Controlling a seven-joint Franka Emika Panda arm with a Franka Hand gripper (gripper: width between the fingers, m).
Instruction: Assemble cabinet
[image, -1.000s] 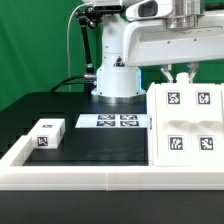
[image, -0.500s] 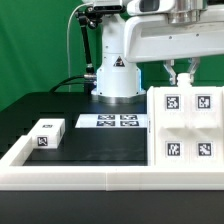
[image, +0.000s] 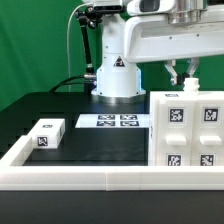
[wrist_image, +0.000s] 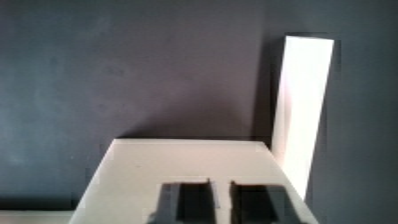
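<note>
The cabinet's large white box (image: 185, 135) stands on the black table at the exterior view's right, with square tags on its front face. My gripper (image: 184, 84) comes down from above to just above the box's top. Its two dark fingers are close together, apparently clamped on the small white cap on top of the box. In the wrist view the fingers (wrist_image: 185, 203) sit nearly closed over a white surface of the box (wrist_image: 178, 160). A smaller white cabinet block (image: 45, 133) with tags lies on the table at the exterior view's left, far from the gripper.
The marker board (image: 113, 121) lies flat behind the middle of the table. The arm's white base (image: 115, 75) stands behind it. A long white rail (image: 90, 178) edges the table's front and left side. A bright white strip (wrist_image: 306, 110) crosses the dark table in the wrist view.
The large box has shifted lower in the exterior view, toward the front rail, and its tags look bigger. The gripper has barely moved, staying just above the box's top.
</note>
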